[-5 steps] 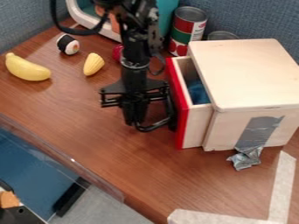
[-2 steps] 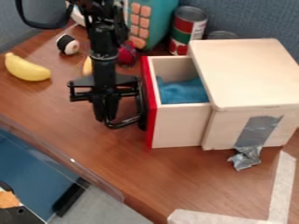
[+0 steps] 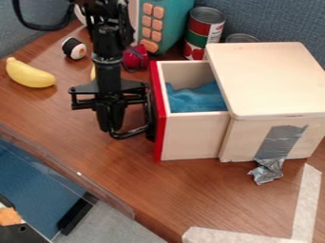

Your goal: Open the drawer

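The black gripper (image 3: 111, 129) hangs at the left of the wooden box, beside the red front of the drawer. The black curved handle (image 3: 133, 133) on that red front meets the gripper's tips; whether the fingers are closed on it is hard to tell. The drawer (image 3: 194, 137) stands out to the left from the light wooden box (image 3: 270, 80), with its red front (image 3: 160, 137) facing the gripper. Blue cloth (image 3: 195, 98) lies inside the drawer.
A banana (image 3: 29, 74) and a sushi piece (image 3: 74, 48) lie at the left. Behind the arm are a red item (image 3: 136, 58) and a teal toy register (image 3: 170, 23). Cans (image 3: 204, 31) stand behind the box. Crumpled silver tape (image 3: 268, 171) hangs at its front corner.
Gripper and drawer front have moved left together, and the drawer stands out much farther from the box. More of the blue cloth shows. The box has kept its place.
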Controlling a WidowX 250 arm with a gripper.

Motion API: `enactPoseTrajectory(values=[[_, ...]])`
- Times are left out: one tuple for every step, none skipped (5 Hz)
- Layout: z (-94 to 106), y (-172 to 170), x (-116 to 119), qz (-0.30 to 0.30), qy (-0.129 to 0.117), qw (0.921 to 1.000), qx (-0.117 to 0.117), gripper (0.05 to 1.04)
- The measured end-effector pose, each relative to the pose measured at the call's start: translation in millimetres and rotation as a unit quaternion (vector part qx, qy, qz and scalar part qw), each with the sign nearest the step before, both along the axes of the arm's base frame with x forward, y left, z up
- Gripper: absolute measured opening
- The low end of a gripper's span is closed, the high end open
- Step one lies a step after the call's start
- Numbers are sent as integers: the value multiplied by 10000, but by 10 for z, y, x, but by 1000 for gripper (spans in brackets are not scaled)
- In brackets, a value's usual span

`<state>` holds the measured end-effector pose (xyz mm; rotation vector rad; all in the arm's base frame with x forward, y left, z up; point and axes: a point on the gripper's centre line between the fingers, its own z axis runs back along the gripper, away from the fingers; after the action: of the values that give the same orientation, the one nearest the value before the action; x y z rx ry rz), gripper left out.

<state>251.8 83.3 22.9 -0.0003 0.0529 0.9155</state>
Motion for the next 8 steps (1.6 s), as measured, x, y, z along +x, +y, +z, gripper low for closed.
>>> enactPoseTrajectory(values=[[1,47,-29,-46,39,10000,-3,135],[1,105,-55,-123,75,9999,51,135],[2,102,-70,-105,121,9999,41,180],[29,224,-65,49,76,9999,135,418],[31,216,-70,-76,87,9999,117,729],[183,171,-13,-564,-204,9982,94,981],[329,87,-30,-858,-292,9958,-141,1001],[576,147,62,-1407,-399,9892,25,1001]])
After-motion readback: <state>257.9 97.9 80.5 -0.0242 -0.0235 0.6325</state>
